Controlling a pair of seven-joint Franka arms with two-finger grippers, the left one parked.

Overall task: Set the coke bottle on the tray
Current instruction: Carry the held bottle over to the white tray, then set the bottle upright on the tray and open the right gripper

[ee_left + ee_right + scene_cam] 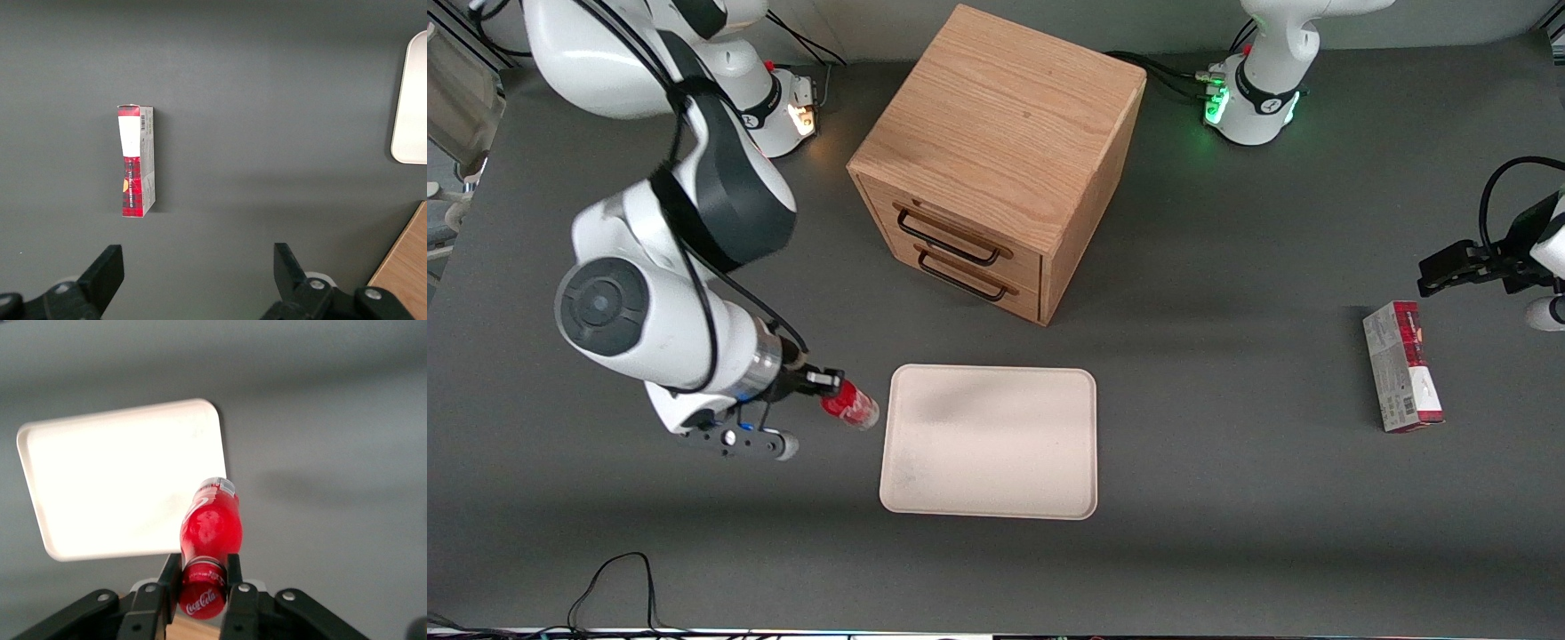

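The coke bottle point(211, 533) is held by its neck, just under the red cap, between the two fingers point(170, 577) of the gripper point(829, 384). The bottle is carried tilted, its clear base pointing toward the tray point(989, 441), just beside the tray's rim at the working arm's end and above the grey surface point(1227, 498). The tray lies flat, nearer to the front camera than the wooden drawer cabinet point(996, 160). A red-and-grey carton point(1401, 366) lies well apart, toward the parked arm's end of the surface.
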